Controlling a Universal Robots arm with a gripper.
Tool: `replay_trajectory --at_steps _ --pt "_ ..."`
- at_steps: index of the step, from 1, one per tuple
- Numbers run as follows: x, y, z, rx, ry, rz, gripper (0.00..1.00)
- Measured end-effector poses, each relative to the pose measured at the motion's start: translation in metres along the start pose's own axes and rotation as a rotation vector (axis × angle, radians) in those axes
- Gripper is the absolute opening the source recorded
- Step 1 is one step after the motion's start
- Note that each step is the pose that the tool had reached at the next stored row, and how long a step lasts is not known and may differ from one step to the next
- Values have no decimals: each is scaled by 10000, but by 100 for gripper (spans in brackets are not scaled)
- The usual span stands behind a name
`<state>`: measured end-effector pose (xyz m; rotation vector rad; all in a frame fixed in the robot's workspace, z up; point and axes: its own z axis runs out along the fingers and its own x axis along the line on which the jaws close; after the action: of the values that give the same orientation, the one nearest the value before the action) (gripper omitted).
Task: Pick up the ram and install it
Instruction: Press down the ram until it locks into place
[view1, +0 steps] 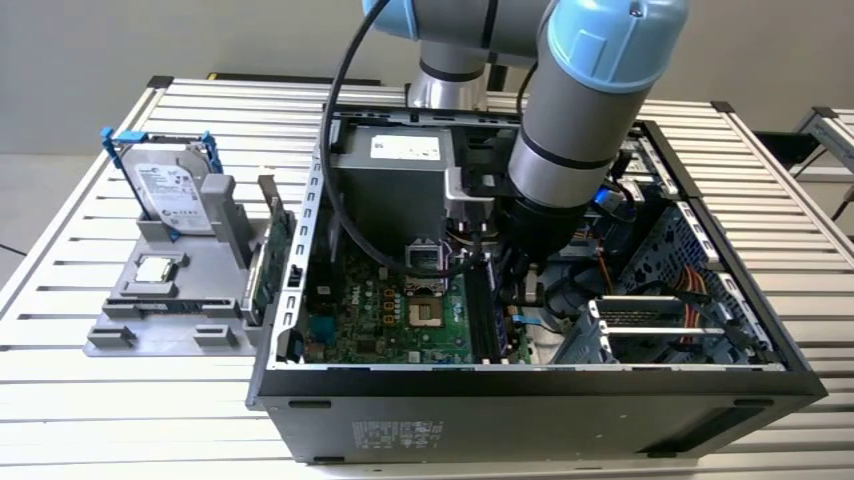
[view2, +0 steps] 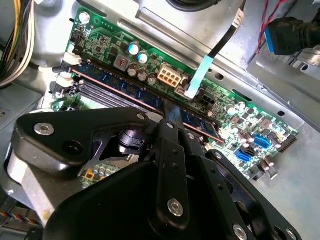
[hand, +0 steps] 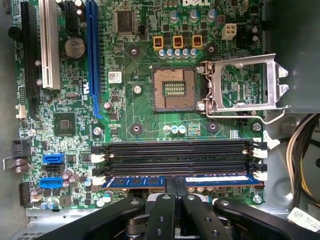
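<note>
The ram (hand: 135, 181) is a long thin stick with blue labels, lying along the memory slot nearest the motherboard's edge. In the second wrist view the ram (view2: 120, 87) runs slantwise across the board. My gripper (hand: 175, 184) is shut on its middle, with one black finger on each side, as the gripper (view2: 172, 114) also shows in the second wrist view. The other black memory slots (hand: 175, 155) beside it stand empty. In the exterior view my arm (view1: 561, 150) reaches down into the open computer case. I cannot tell whether the stick is fully pressed home.
The open CPU socket (hand: 174, 89) with its raised metal frame (hand: 245, 82) lies beyond the slots. White slot latches (hand: 258, 175) sit at the slot ends. Outside the case (view1: 534, 400), a grey holder carries a hard drive (view1: 174, 195), a silver chip (view1: 158, 268) and a green card (view1: 276, 250).
</note>
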<state>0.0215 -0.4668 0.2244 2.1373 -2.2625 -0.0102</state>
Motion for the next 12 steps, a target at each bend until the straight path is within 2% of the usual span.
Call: replay_trajectory --at_steps 4,9,12 --pt "1 0 28 -1 -37 0 0" --pt "1 -1 70 -5 -126 -2 0" --pt "0 -2 73 -9 -135 -3 0"
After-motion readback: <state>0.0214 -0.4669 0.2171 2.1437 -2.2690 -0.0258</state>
